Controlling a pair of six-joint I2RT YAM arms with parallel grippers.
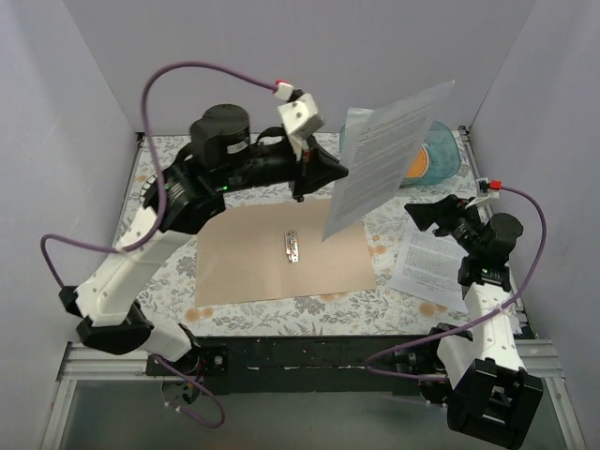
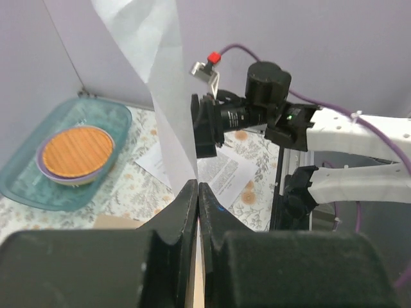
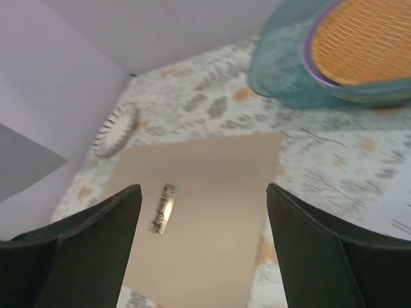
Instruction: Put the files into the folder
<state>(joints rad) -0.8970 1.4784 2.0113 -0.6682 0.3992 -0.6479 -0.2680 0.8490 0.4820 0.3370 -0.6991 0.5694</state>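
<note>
At the near side of the worktop (image 1: 281,317) the folder (image 1: 253,267) is laid flat, brown face up, with its metal clip (image 1: 293,247) exposed near the middle. Just to its right, under the right arm, one printed sheet (image 1: 436,265) is left lying on the cloth. Above that sheet the right gripper (image 3: 202,192) is pointed toward the folder, its jaws spread wide with nothing between them. Farther back and higher, the left gripper (image 2: 198,189) has its jaws pressed together on the left edge of the raised sheet (image 1: 389,155), which is hung tilted over the folder's far right corner. Behind it a teal tray (image 1: 457,155) is set against the back wall.

The step in hand is judged to be the lowering of the raised sheet onto the folder. It would be done best if the sheet were squared to the cover's edges, its free end laid down first and the clip cleared. A sheet pinched at one edge is likely to sag and twist, so its loose corner could be steadied by the spread jaws.
</note>
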